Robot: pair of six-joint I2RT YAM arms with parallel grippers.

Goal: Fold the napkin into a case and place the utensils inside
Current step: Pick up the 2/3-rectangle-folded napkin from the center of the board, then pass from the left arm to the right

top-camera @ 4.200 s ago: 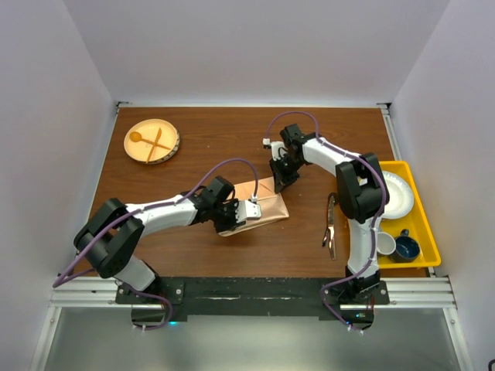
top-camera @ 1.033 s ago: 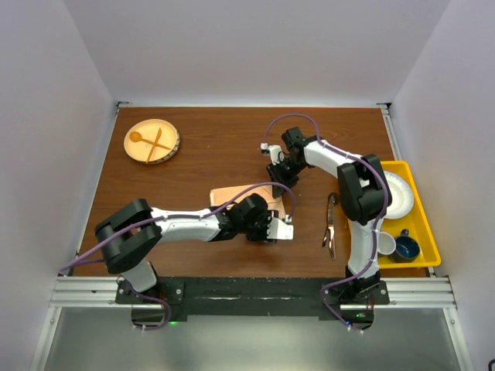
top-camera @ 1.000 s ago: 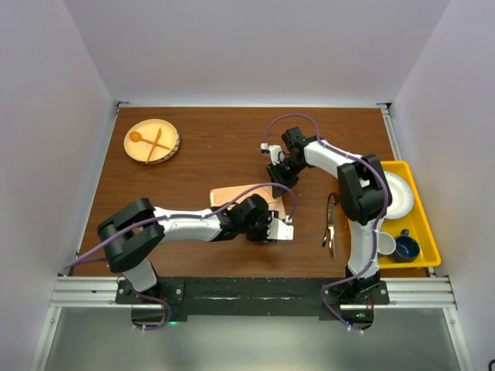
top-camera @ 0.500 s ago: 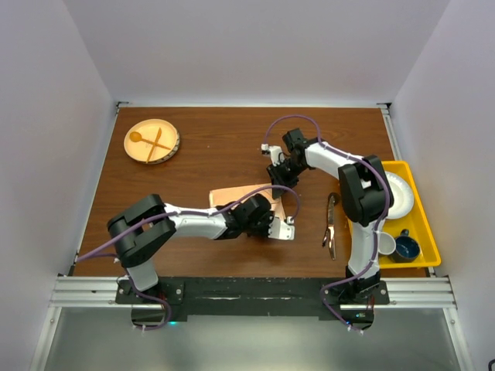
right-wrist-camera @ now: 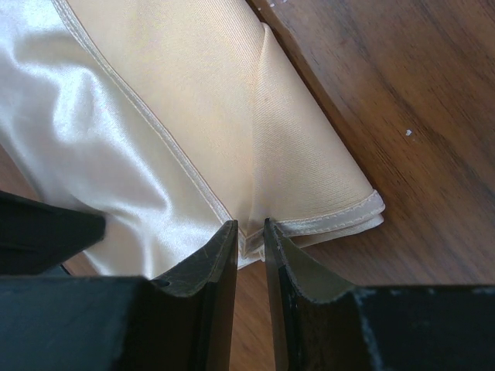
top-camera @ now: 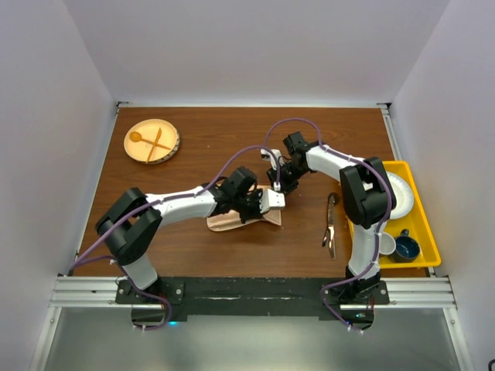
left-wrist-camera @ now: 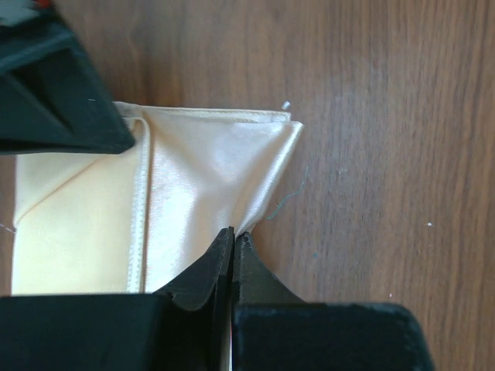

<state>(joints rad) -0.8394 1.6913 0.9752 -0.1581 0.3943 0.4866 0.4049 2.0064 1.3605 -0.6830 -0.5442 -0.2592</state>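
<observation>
The peach-orange satin napkin [top-camera: 227, 222] lies partly folded at mid-table, mostly under my left gripper [top-camera: 261, 207]. In the left wrist view my left gripper [left-wrist-camera: 233, 234] is shut on a fold at the napkin's [left-wrist-camera: 205, 182] near edge. In the right wrist view my right gripper [right-wrist-camera: 250, 229] is slightly open at the hemmed edge of the napkin [right-wrist-camera: 193, 116]. My right gripper [top-camera: 280, 184] sits at the napkin's far right corner, close to the left gripper. The dark utensils [top-camera: 330, 224] lie on the table to the right, apart from both grippers.
A round wooden plate [top-camera: 165, 151] with a pale wooden spoon and fork sits at the far left. A yellow tray [top-camera: 424, 224] at the right edge holds a white plate and two cups. White walls enclose the table.
My left gripper has swung from the napkin's front right back up and left, drawing the cloth with it. The napkin now looks narrower. The right gripper has barely moved.
</observation>
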